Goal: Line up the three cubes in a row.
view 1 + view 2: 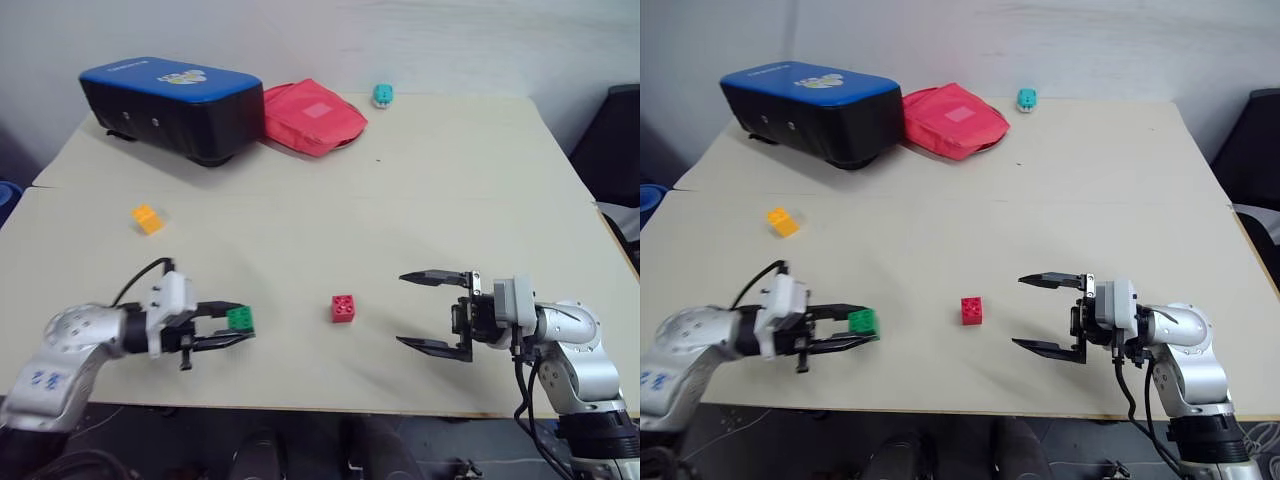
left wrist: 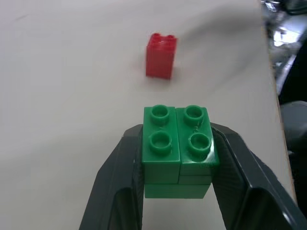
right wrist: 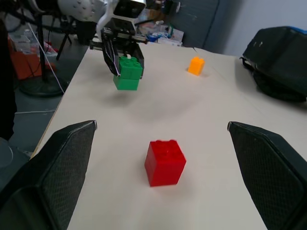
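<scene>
Right now my left pincer is clamped on the green cube, one finger on each side wall and the studs facing up, so the block stays level and should go down flat. It sits near the front edge of the tabletop, and in the right wrist view a shadow lies beneath the cube, which I read as a slight lift, though I cannot be sure it is clear of the surface. The red cube stands free between my two arms, studs up, touched by nothing; I judge it the natural anchor for the row, and my grip keeps the green one's side walls lined up with it. My right pincer hangs wide open and empty on the far side of the red cube, fingers pointing toward it, well placed to steady or nudge it. The orange-yellow cube lies well apart, farther back on my left, so it is not yet part of any row. Behind it are a dark case with a blue lid, a red pouch and a small teal object whose nature I cannot make out. My fingers hide the green cube's side walls, and its underside is out of sight.
</scene>
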